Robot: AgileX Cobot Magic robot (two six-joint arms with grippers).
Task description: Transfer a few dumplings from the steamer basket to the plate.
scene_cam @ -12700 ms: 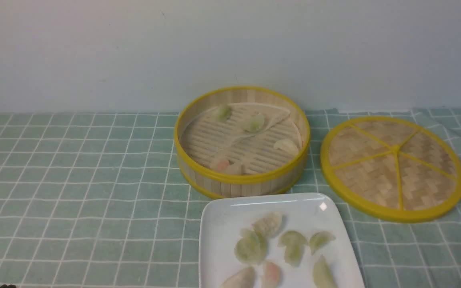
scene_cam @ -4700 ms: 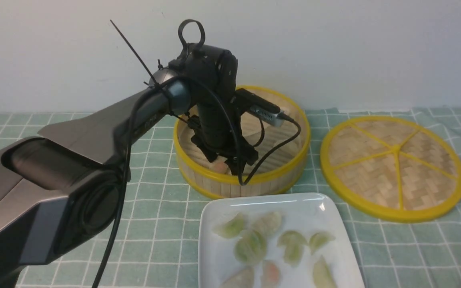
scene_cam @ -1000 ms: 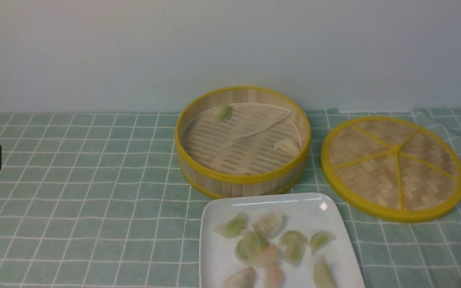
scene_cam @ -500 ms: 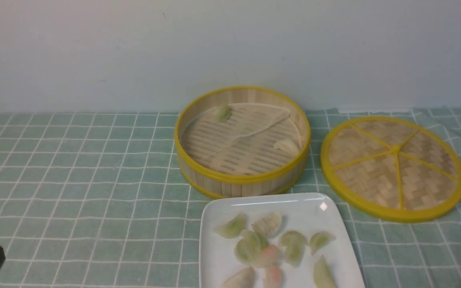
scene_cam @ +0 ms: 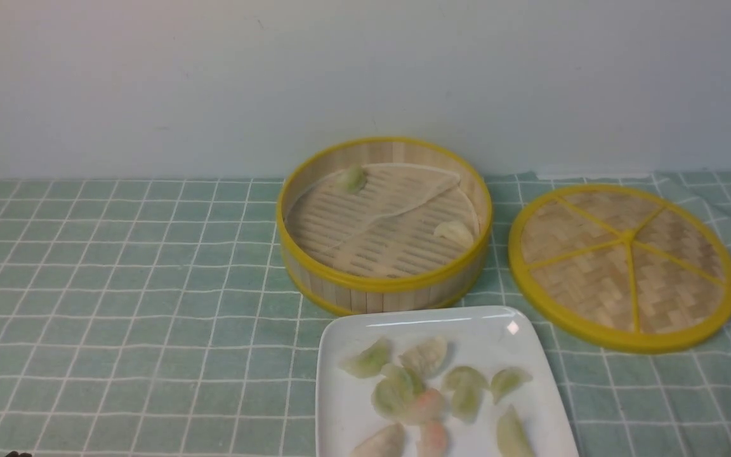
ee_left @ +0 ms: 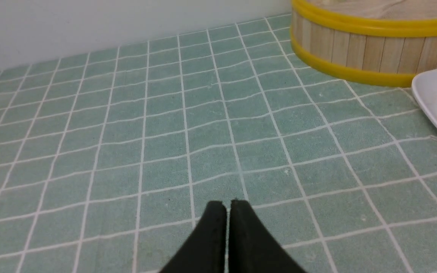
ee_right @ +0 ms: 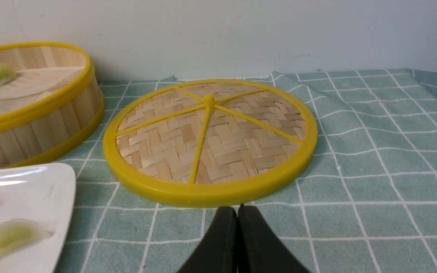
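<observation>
The steamer basket (scene_cam: 383, 287) stands at the back centre and holds two dumplings: a green one (scene_cam: 353, 179) at its far left and a whitish one (scene_cam: 454, 231) at its right. The white plate (scene_cam: 353, 330) lies in front of it with several dumplings (scene_cam: 397, 395), two pink-tinged (scene_cam: 428, 401). My left gripper (ee_left: 228, 204) is shut and empty, low over the cloth, left of the basket (ee_left: 359, 45) and plate (ee_left: 436, 98). My right gripper (ee_right: 237, 209) is shut and empty, just in front of the lid.
The flat woven yellow-rimmed lid (scene_cam: 622, 263) lies right of the basket; it also shows in the right wrist view (ee_right: 209, 136). A green checked cloth (scene_cam: 118, 285) covers the table, wrinkled at the right. A pale wall rises behind.
The left arm has drawn back almost out of the front view, down to the lower left edge. Earlier it moved a green and a pink dumpling from the basket onto the plate.
</observation>
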